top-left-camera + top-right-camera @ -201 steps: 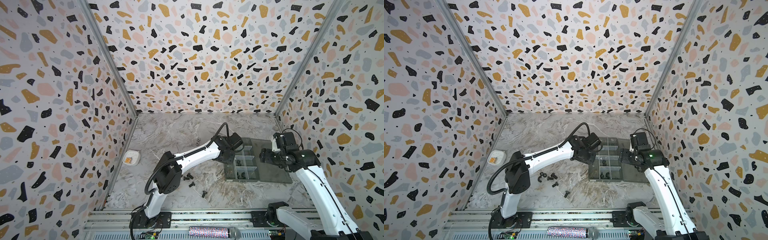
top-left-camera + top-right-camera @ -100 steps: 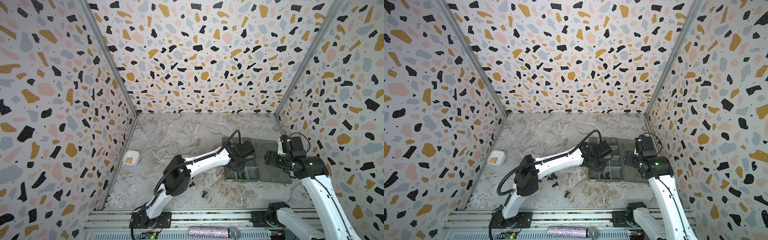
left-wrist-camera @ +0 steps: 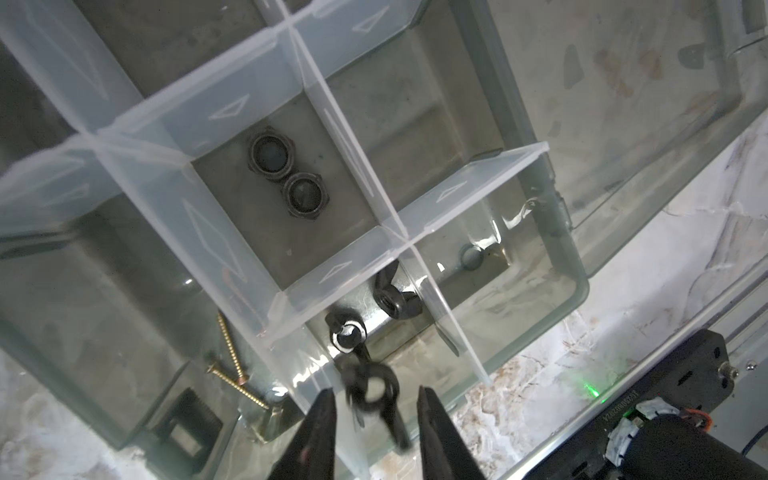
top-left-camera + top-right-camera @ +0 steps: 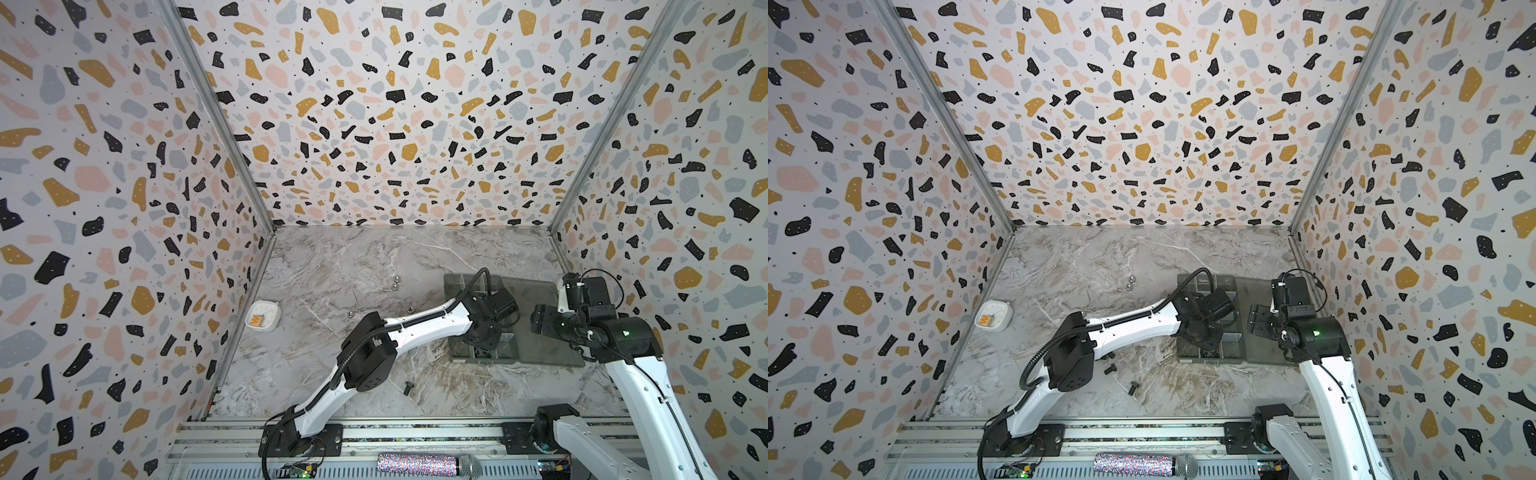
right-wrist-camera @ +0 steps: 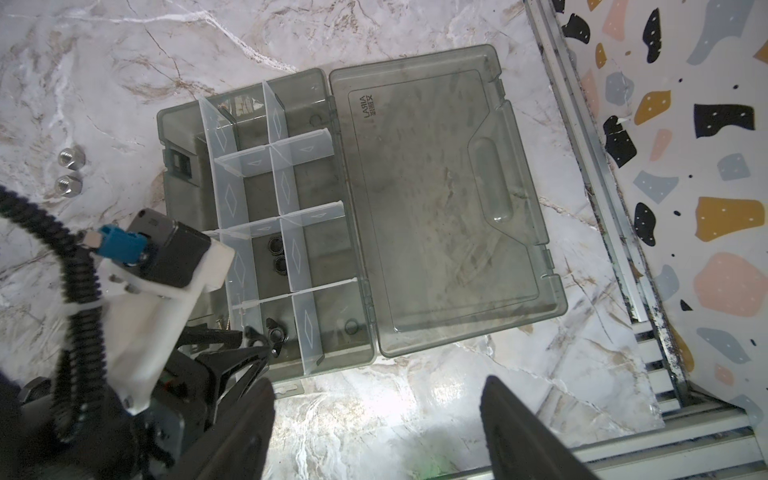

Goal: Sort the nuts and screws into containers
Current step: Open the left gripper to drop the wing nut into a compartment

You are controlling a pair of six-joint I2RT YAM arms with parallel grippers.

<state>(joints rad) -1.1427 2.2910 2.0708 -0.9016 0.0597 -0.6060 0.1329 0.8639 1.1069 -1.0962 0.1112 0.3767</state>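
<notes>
Currently left gripper (image 3: 375,395) over organiser box (image 5: 183,124) near compartment (image 3: 415,353), jaws parted, blurred black wing nut (image 3: 355,382) loose between; right gripper (image 5: 378,384) wide, empty, near open lid (image 5: 436,208).

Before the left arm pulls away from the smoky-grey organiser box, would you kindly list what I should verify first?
1. Jaws of the left gripper apart: ok.
2. The black winged nut clear of both fingers: cannot tell, blurred between them.
3. Matching compartment: two black winged nuts lie beneath: ok.
4. The hinged lid of the smoky-grey translucent plastic organiser box open flat: ok.
5. The right gripper open, touching nothing: ok.
6. The marble table cleared: not ok; silver domed nuts and short black bolts lie loose.
</notes>
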